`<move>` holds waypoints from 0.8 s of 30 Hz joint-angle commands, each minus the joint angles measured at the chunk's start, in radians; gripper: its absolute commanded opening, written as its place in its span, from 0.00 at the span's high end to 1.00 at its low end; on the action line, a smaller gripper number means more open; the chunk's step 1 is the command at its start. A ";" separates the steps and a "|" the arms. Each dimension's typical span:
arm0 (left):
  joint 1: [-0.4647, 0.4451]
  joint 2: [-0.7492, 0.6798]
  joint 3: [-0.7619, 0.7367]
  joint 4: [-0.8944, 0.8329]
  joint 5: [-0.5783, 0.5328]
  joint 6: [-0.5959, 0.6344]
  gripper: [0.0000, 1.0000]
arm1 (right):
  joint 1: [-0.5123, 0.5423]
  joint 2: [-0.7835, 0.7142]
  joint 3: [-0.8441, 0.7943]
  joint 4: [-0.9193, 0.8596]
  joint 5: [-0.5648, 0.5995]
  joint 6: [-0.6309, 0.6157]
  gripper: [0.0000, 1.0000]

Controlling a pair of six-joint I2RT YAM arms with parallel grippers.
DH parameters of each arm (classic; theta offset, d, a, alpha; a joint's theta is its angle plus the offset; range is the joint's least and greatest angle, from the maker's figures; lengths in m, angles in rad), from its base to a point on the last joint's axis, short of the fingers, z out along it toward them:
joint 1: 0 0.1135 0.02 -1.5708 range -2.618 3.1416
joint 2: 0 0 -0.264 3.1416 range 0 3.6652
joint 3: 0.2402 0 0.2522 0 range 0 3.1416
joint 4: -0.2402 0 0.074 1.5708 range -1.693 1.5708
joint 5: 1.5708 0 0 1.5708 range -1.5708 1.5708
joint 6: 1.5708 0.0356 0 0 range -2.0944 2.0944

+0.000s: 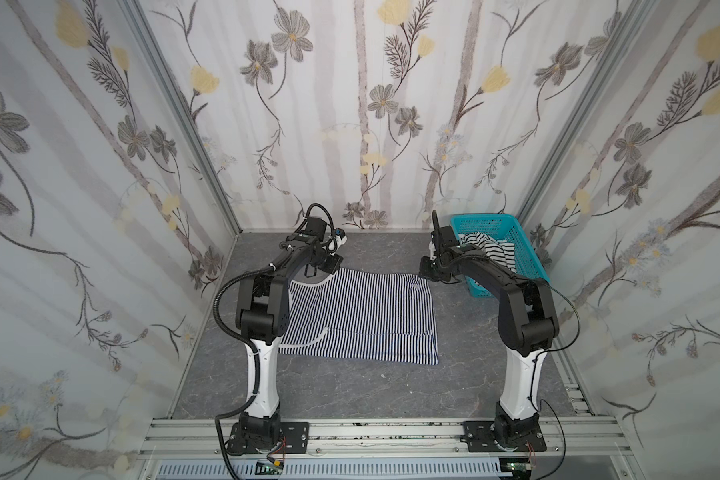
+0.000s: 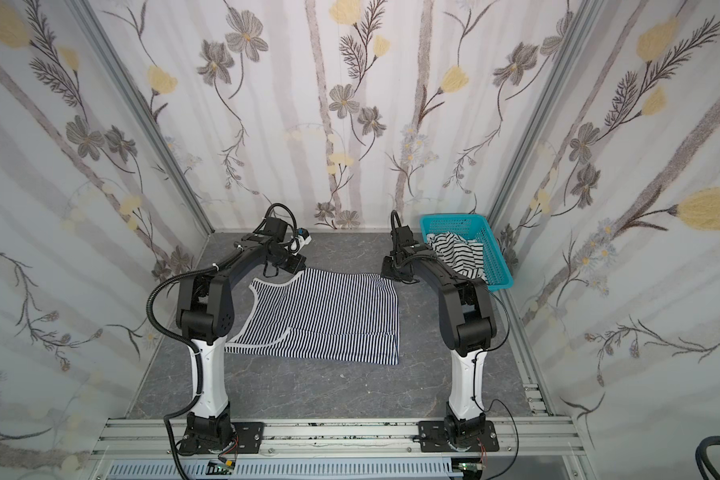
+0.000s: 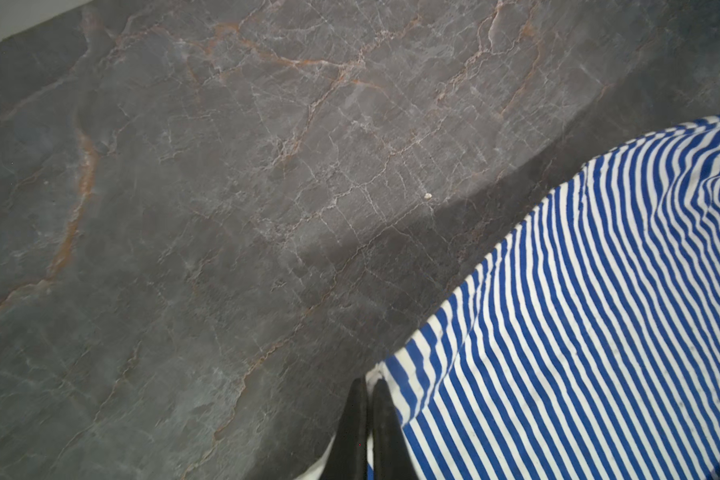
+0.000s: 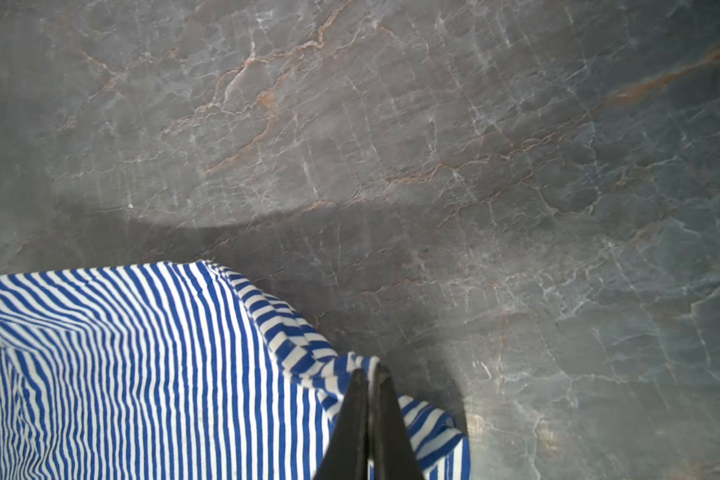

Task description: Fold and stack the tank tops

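Note:
A tank top with thin navy-and-white stripes and white trim (image 1: 362,316) (image 2: 329,316) lies spread on the grey marble table, its near part folded over. My left gripper (image 1: 327,266) (image 3: 368,386) is shut on the top's white-trimmed far left corner. At the far right corner my right gripper (image 1: 427,272) (image 4: 368,374) is shut on the bunched fabric. In both wrist views the top (image 3: 599,332) (image 4: 142,374) rises slightly toward the pinched corners. A second tank top with wider black-and-white stripes (image 1: 493,249) (image 2: 460,253) lies crumpled in the teal basket.
The teal perforated basket (image 1: 531,255) (image 2: 497,255) stands at the back right, close behind my right arm. Floral walls close in the table (image 1: 350,395) on three sides. An aluminium rail with both arm bases runs along the front edge.

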 commanded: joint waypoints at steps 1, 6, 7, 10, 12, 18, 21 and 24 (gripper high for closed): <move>0.001 -0.045 -0.046 -0.001 0.002 0.017 1.00 | 0.010 -0.076 -0.087 0.075 0.003 0.018 1.00; 0.001 -0.101 -0.124 0.008 -0.011 0.036 1.00 | 0.025 -0.188 -0.229 0.116 0.005 0.029 1.00; 0.001 -0.111 -0.139 0.010 -0.013 0.040 1.00 | 0.027 -0.210 -0.256 0.123 0.006 0.031 1.00; 0.001 -0.136 -0.185 0.016 -0.016 0.052 1.00 | 0.041 -0.251 -0.315 0.134 0.008 0.031 1.00; 0.001 -0.153 -0.219 0.018 -0.024 0.060 1.00 | 0.046 -0.273 -0.353 0.142 0.010 0.032 1.00; 0.001 -0.221 -0.336 0.035 -0.026 0.076 0.99 | 0.048 -0.328 -0.459 0.169 0.026 0.037 1.00; 0.001 -0.263 -0.395 0.048 -0.019 0.074 0.99 | 0.047 -0.347 -0.503 0.184 0.031 0.045 1.00; 0.001 -0.296 -0.445 0.060 -0.022 0.074 0.97 | 0.047 -0.363 -0.540 0.197 0.038 0.050 1.00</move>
